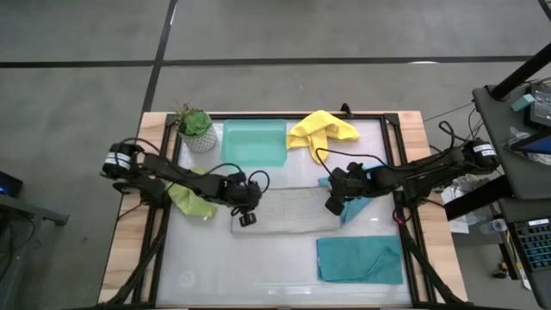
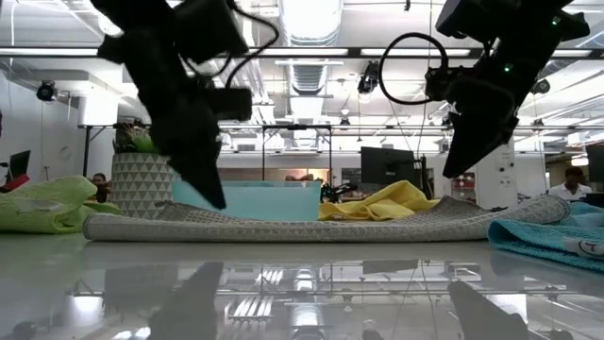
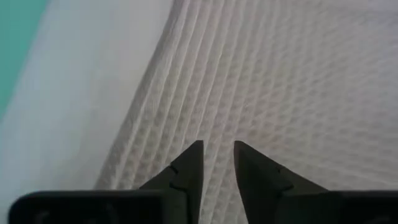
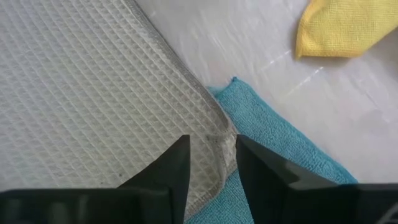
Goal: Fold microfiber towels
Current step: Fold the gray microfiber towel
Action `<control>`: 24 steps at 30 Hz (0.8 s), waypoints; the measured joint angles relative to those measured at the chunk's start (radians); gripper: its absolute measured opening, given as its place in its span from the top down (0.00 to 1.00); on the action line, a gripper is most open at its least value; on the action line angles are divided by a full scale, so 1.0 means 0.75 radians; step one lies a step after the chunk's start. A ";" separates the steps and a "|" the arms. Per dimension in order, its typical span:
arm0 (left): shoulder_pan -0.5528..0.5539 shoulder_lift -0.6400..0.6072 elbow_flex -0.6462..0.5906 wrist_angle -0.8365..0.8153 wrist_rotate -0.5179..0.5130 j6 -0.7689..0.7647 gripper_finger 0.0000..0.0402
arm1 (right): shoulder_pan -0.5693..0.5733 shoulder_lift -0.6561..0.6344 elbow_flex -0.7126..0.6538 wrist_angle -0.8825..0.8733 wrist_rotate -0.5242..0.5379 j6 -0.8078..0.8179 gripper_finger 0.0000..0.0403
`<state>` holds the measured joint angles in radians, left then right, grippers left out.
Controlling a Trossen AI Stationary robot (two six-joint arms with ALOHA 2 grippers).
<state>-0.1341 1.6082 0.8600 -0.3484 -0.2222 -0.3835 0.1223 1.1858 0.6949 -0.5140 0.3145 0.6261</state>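
Two black jointed arms, looping black cables

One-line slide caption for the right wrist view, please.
Right pincer, fingers parted, poised over the corner of the grey waffle-weave towel lying over a teal towel, yellow towel beyond.

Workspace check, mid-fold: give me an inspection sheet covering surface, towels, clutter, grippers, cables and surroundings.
Surface: glossy white table top in a dark frame, wood edging outside.
Towels: grey towel folded flat at centre; lime green towel bunched under the left arm; yellow towel crumpled at the far edge; one teal towel folded at the near right, another teal towel partly under the grey towel's right end.
Clutter: mint tray and potted plant at the far side.
Grippers: left gripper closing over the grey towel's left end; right gripper open over its right corner.
Cables: black cable looping off the right arm.
Surroundings: monitors and seated people behind.
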 joint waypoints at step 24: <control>-0.071 0.101 0.003 -0.264 0.019 -0.346 0.95 | -0.001 0.000 -0.001 0.045 -0.045 0.072 0.56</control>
<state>-0.1874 1.6838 0.8625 -0.5462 -0.2081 -0.6433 0.1219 1.1858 0.6945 -0.4805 0.2806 0.6802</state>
